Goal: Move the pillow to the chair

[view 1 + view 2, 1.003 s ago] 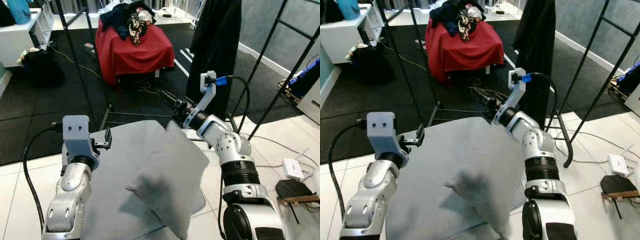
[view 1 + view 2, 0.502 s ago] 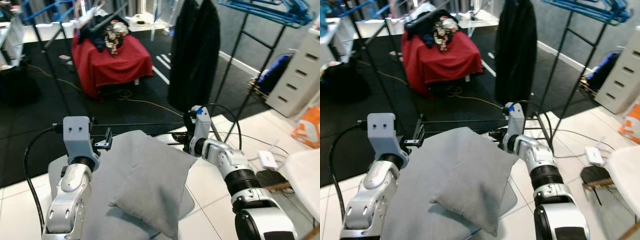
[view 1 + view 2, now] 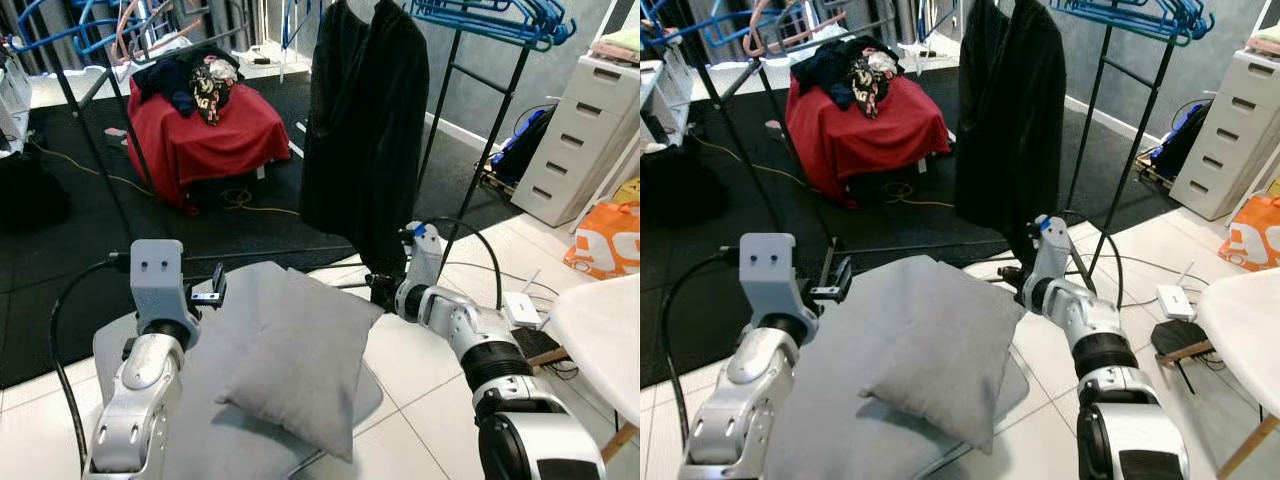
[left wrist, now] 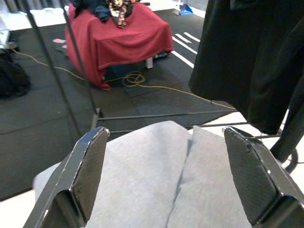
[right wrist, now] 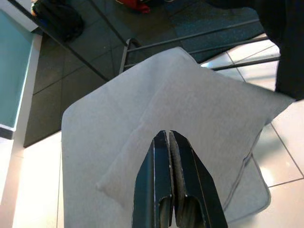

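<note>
We judge that we are past the carrying step: the soft grey fabric pillow [image 3: 925, 360] lies on the grey padded seat in front of us, between our two arms. The right gripper [image 5: 170, 137] has its fingers pressed together, shut on nothing, above the pillow. The left gripper [image 4: 175, 156] hangs with fingers spread wide over the pillow's far edge, gripping nothing. We hold nothing that still needs carrying. A white rounded surface [image 3: 605, 340] shows at our right; whether it belongs to another chair we cannot tell. Ahead stand a black coat on a rack [image 3: 365, 120], a red-draped seat heaped with clothes [image 3: 215, 115], white floor tiles [image 3: 425, 345] and dark matting [image 3: 60, 260].
</note>
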Available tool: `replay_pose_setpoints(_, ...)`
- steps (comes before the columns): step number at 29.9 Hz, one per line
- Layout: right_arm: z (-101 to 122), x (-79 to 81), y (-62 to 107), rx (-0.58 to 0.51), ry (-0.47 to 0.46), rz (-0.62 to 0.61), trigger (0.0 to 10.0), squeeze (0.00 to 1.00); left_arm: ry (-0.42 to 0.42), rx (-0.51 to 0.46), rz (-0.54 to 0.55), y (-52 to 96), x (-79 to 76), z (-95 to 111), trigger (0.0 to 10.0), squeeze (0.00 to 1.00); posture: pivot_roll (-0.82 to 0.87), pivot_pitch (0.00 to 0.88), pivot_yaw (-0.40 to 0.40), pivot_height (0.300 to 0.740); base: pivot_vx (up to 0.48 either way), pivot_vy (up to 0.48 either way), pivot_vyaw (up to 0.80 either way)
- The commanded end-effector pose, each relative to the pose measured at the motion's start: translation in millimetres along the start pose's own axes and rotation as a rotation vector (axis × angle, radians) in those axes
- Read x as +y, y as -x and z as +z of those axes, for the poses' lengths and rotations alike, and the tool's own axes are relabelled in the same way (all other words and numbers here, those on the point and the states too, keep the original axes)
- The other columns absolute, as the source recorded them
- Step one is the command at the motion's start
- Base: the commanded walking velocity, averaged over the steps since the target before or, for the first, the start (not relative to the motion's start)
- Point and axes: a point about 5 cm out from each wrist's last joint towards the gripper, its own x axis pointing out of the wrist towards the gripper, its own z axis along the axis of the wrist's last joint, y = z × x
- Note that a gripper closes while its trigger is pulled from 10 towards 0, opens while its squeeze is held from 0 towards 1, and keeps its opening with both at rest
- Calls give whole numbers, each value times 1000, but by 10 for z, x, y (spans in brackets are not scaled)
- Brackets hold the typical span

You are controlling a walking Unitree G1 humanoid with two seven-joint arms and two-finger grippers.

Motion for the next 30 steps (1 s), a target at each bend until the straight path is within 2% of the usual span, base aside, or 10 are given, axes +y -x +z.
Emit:
replay_pose_setpoints(1, 31, 26, -14, -21, -21, 18, 10000, 0, -21, 55, -6, 32, 24, -104, 10000, 0, -164, 7, -42, 615, 0, 0, 0)
replay_pose_setpoints(5, 27, 32, -19, -22, -23, 21, 10000, 0, -36, 71, -9, 44, 26, -131, 10000, 0, -164, 7, -42, 610, 0, 0, 0)
replay_pose_setpoints(9, 30, 61, -40, -29, -37, 34, 10000, 0, -36, 99, -23, 78, 4, -187, 10000, 0, -162, 8, -42, 590, 0, -480, 0)
replay_pose_setpoints(16, 54, 51, -40, -48, -72, 41, 10000, 0, -39, 118, -7, 64, 17, -208, 10000, 0, -162, 7, -40, 565, 0, 0, 0)
replay_pose_setpoints(22, 37, 38, -35, -48, -145, 59, 10000, 0, -53, 120, -10, 63, 15, -205, 10000, 0, -160, 8, -37, 545, 0, 0, 0)
replay_pose_setpoints(24, -38, 17, -33, -8, -199, 68, 10000, 0, -60, 122, -12, 68, 17, -203, 10000, 0, -160, 9, -35, 535, 0, 0, 0)
replay_pose_setpoints(30, -200, -79, -10, 61, -269, 23, 10000, 0, -71, 126, -11, 78, 30, -201, 10000, 0, -157, 21, -30, 520, 0, 0, 0)
